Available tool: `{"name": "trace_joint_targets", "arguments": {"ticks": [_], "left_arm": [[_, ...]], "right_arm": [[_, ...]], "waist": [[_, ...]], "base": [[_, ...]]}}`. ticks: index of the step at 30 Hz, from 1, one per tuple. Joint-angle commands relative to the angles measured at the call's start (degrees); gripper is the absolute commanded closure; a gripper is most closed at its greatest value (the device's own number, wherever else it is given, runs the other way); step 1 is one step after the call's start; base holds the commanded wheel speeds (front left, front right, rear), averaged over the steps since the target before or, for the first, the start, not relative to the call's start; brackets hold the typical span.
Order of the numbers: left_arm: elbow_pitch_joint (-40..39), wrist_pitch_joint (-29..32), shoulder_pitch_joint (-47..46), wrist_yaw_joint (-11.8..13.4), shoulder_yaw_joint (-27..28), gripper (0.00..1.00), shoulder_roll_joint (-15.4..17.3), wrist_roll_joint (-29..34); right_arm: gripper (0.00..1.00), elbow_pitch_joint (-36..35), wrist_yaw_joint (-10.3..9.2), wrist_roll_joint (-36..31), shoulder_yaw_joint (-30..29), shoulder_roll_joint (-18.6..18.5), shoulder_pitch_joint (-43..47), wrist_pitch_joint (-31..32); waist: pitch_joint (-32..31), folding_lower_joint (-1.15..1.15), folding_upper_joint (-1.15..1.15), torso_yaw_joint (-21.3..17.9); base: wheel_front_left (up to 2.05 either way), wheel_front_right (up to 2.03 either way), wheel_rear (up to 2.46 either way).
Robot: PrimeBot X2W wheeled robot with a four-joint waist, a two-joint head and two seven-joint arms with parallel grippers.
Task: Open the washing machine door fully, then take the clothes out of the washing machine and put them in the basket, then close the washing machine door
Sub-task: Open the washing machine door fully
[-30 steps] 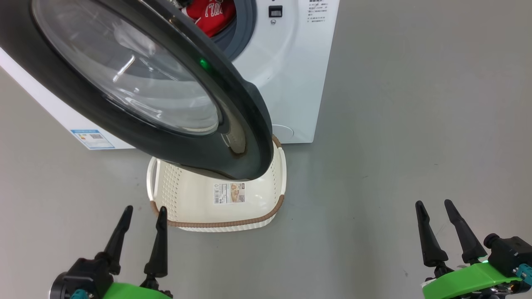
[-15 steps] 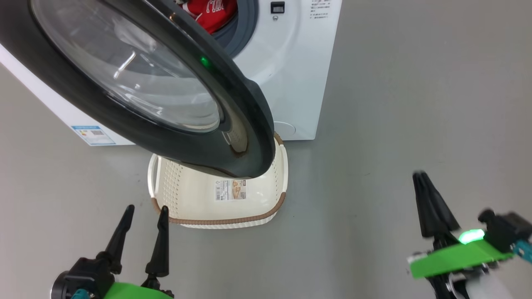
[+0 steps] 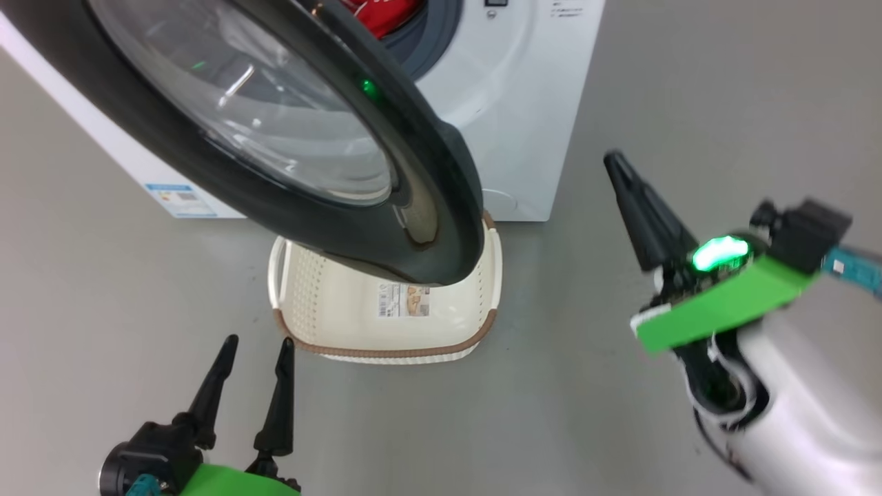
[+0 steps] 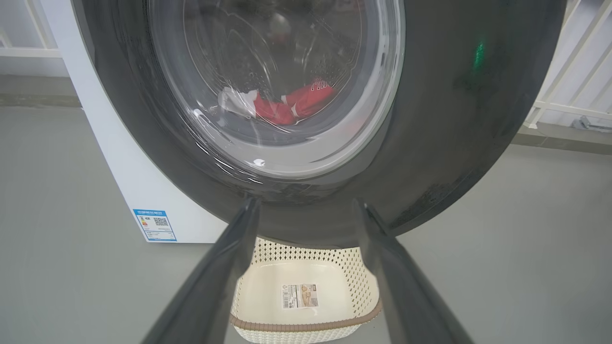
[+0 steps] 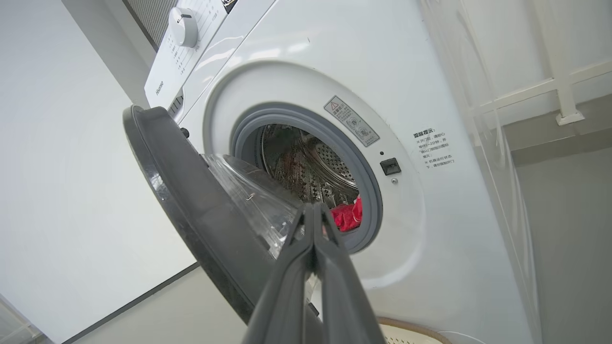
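Grey floor (image 3: 689,83). Washing machine (image 3: 524,103) far left, clothes (image 3: 386,17) inside. Washing machine door (image 3: 441,172) swung out over the basket (image 3: 386,348). Right gripper (image 3: 613,160) high, pointing far-left toward the machine, jaws pressed together, empty. Left gripper (image 3: 258,341) low, just near-left of basket, jaws spread.

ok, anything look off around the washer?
The washing machine door is only part open and overhangs the basket, covering its far side; the brownish patch on the door's inner edge is its recessed handle. The clothes sit in the drum; nothing spilled.
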Motion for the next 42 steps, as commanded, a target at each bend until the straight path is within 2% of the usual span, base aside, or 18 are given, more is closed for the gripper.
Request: {"name": "trace_joint_targets", "arguments": {"ticks": [1,5,10,11,15,20,28,32,42], "left_arm": [[-1.4,-0.4,-1.7,-0.3,1.5,0.0,0.9,-0.7],[-1.2,-0.4,-2.4,-0.2,0.8,0.0,0.9,-1.3],[-0.9,-0.4,-3.5,-0.2,-0.2,0.0,0.9,-1.9],[-0.8,-0.4,-3.9,-0.2,-0.6,0.0,0.9,-2.2],[-0.9,-0.4,-4.3,-0.2,-1.5,0.0,0.9,-2.9],[-0.8,-0.4,-4.4,-0.2,-3.1,0.0,0.9,-3.5],[-1.0,-0.4,-4.1,-0.2,-4.6,0.0,0.9,-4.2],[-1.0,-0.4,-3.7,0.0,-5.2,0.0,0.9,-4.6],[-1.0,-0.4,-2.0,1.0,-5.2,0.0,0.9,-5.1]], "right_arm": [[1.0,-0.7,0.43,1.2,2.0,-0.9,-2.4,-0.4],[1.0,1.1,0.43,6.7,7.2,-3.5,-8.5,-0.4],[1.0,1.6,0.43,20.3,13.6,-6.4,-14.5,1.5],[1.0,1.5,0.43,25.8,15.0,-7.6,-16.3,4.3],[1.0,2.1,0.43,35.9,15.5,-8.4,-18.8,11.9],[1.0,4.7,0.43,44.0,13.7,-8.1,-20.2,22.5],[1.0,8.0,0.43,48.3,10.7,-5.8,-21.0,33.0],[1.0,9.3,0.43,48.4,10.1,-4.9,-20.3,37.9],[1.0,9.6,0.43,45.4,9.2,-1.6,-16.0,43.4]], "waist": [[0.8,0.0,0.0,0.9],[1.9,0.0,0.0,2.2],[3.3,0.0,0.0,3.8],[3.7,0.0,0.0,4.4],[4.4,0.0,0.0,5.2],[4.6,0.0,0.0,6.3],[4.4,0.0,0.0,7.4],[3.6,0.0,0.0,8.3],[0.6,0.0,0.0,10.5]], "base": [[0.0,0.0,0.0],[0.0,0.0,0.0],[0.0,0.0,0.0],[0.0,0.0,0.0],[0.0,0.0,0.0],[0.0,0.0,0.0],[0.0,0.0,0.0],[0.0,0.0,0.0],[0.0,0.0,0.0]]}}
